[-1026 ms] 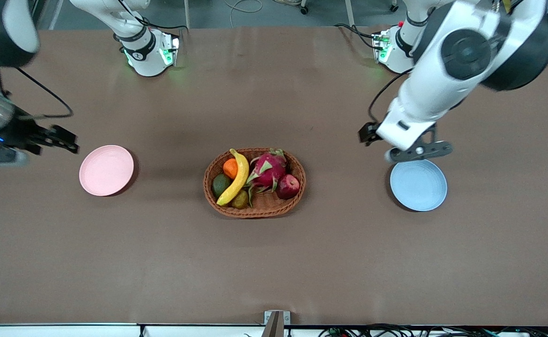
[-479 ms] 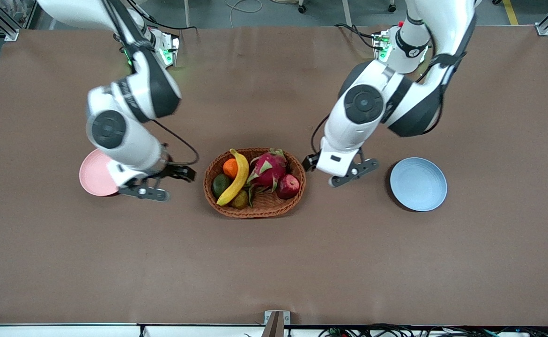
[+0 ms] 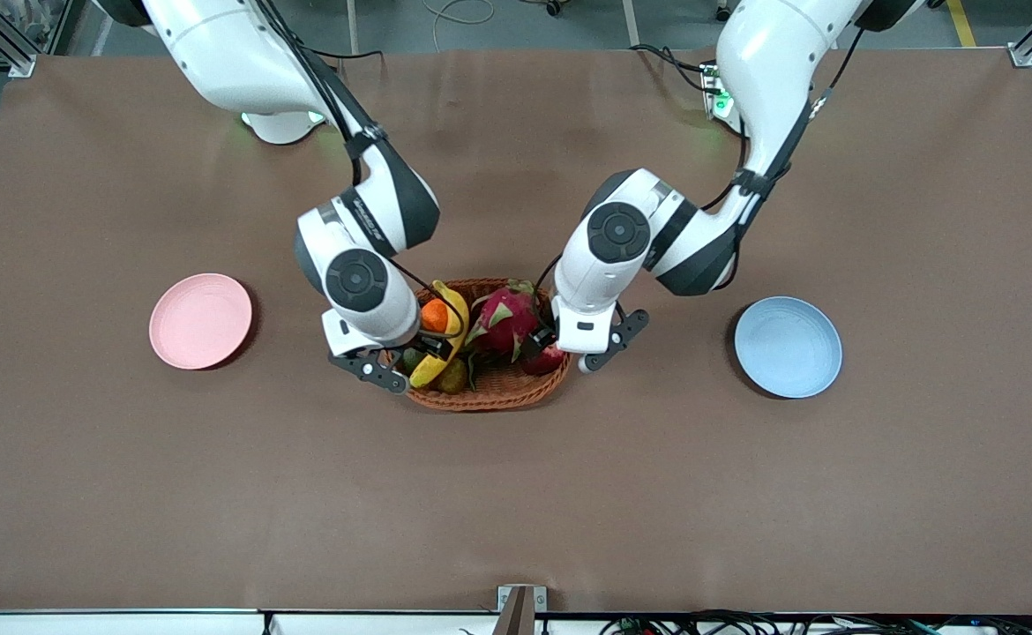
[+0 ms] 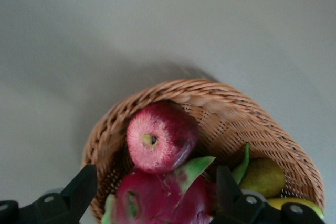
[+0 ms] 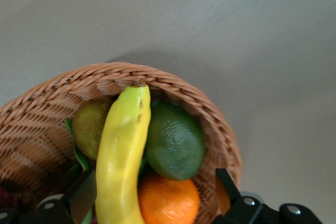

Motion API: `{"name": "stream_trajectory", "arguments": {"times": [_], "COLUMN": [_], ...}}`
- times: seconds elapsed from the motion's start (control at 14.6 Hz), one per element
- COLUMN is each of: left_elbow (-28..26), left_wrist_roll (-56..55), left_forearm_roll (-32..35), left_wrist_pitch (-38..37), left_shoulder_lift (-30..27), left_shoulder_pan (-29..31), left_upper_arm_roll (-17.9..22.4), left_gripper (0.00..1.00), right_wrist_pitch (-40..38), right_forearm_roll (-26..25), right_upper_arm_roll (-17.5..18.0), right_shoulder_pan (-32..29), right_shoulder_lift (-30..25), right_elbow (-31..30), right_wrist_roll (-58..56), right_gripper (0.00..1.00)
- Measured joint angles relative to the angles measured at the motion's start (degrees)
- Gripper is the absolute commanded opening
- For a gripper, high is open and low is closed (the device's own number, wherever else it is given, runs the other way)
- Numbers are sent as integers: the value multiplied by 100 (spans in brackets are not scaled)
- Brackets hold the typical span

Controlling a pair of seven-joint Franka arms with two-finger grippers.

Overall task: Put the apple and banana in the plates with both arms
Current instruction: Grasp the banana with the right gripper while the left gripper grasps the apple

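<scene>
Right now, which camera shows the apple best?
The left wrist view: the apple is whole, stem dimple showing, inside the basket. From the front, only about half shows beneath the left tool. The right wrist view misses it.

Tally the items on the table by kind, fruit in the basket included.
Plates: 2, pink plate and blue plate
Baskets: 1, wicker basket
Fruits: 6, banana, apple, dragon fruit, orange, green avocado, brownish-green fruit
Total: 9
</scene>
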Motion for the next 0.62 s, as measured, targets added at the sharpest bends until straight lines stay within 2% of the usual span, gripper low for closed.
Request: {"name": "stream_trajectory", "arguments": {"times": [0.14, 0.55, 0.62], "left_elbow": [8, 34, 34], "left_wrist_roll": [-302, -628, -676], "left_forearm_roll": [0, 0, 0], "left_wrist_pitch": [95, 228, 295], "left_shoulder_lift": [196, 457, 492], "left_shoulder_pan": [-59, -61, -63], "left_upper_arm_roll": [4, 28, 28], "left_gripper": [100, 100, 100], "right_wrist_pitch": [46, 393, 407], "right_forearm_roll": [0, 0, 0], "right_upper_arm_roll": [-2, -2, -2], "right_shoulder_pan": [50, 184, 205], "right_shoulder_lift": [232, 455, 473], "right_elbow": [187, 279, 279], "right_wrist_roll": [197, 630, 645], "right_gripper": [86, 82, 79]}}
